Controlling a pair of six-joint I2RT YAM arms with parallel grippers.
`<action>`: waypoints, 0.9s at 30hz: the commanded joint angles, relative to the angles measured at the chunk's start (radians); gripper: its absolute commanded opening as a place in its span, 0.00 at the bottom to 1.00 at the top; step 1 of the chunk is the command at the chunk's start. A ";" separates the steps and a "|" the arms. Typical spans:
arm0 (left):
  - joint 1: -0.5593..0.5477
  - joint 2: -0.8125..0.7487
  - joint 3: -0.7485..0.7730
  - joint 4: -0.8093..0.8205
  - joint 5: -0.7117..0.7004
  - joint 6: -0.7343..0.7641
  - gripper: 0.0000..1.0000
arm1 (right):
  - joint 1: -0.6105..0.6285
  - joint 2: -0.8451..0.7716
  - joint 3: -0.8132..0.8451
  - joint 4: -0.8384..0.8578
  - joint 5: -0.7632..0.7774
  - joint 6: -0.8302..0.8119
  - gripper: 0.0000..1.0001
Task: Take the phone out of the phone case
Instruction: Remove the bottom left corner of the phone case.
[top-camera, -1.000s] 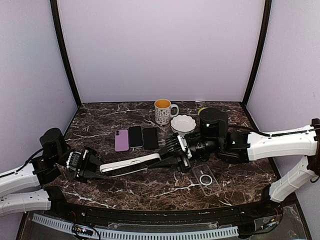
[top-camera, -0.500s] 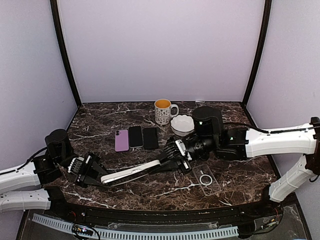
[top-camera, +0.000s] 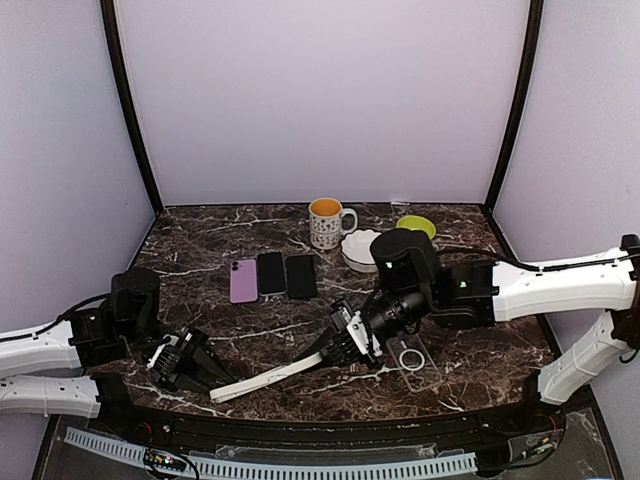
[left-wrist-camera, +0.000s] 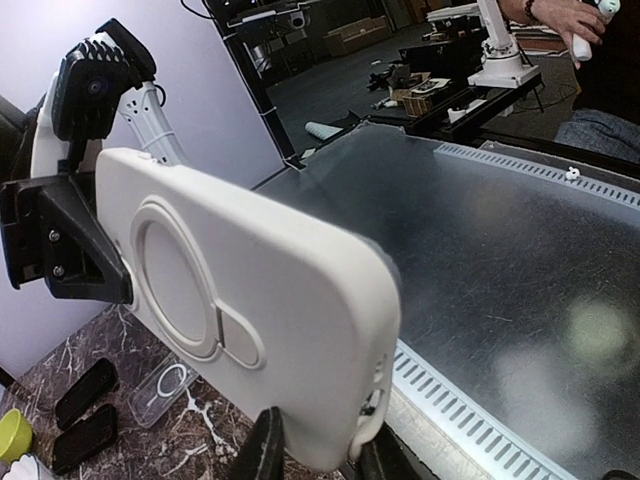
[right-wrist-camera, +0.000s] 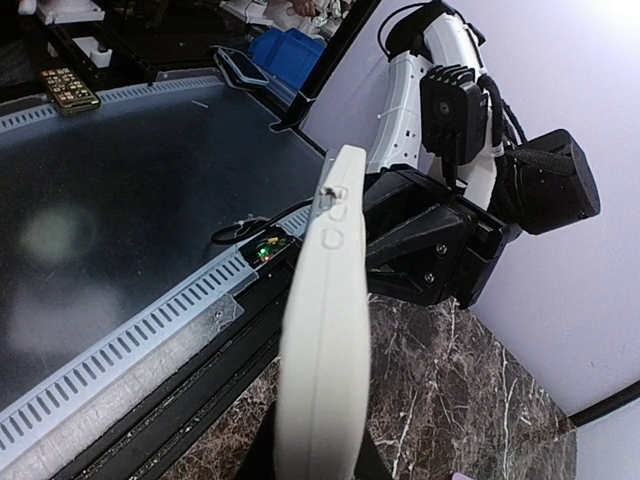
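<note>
A white phone case (top-camera: 275, 374) hangs between my two grippers, low over the table's near edge and sloping down to the left. My left gripper (top-camera: 214, 384) is part open around its lower left end. My right gripper (top-camera: 336, 352) is shut on the upper right end. The left wrist view shows the case's back (left-wrist-camera: 230, 300) with a ring mark, my left gripper (left-wrist-camera: 315, 455) loosely around its near corner, and the case lip standing slightly off there. In the right wrist view the case (right-wrist-camera: 325, 330) is edge-on in my right gripper (right-wrist-camera: 310, 465). The phone itself is hidden by the case.
On the marble table (top-camera: 200, 255) lie a purple phone (top-camera: 243, 281) and two black phones (top-camera: 271, 272) (top-camera: 301, 276). Behind them stand a mug (top-camera: 326, 222), a white bowl (top-camera: 362, 248) and a green bowl (top-camera: 416, 226). A clear case (top-camera: 413, 358) lies right of my right gripper.
Both arms have drawn toward the near edge with the case. Its left end has dropped lower and the case now slopes more steeply.
</note>
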 joint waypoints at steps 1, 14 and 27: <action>-0.030 0.035 0.061 -0.075 -0.076 0.031 0.21 | 0.066 0.032 0.016 -0.001 0.070 -0.140 0.00; -0.043 0.053 0.071 -0.113 -0.137 0.073 0.21 | 0.105 0.065 0.032 -0.051 0.083 -0.195 0.00; -0.044 -0.006 0.039 -0.059 -0.287 0.161 0.19 | 0.122 0.085 0.036 -0.065 0.063 -0.199 0.00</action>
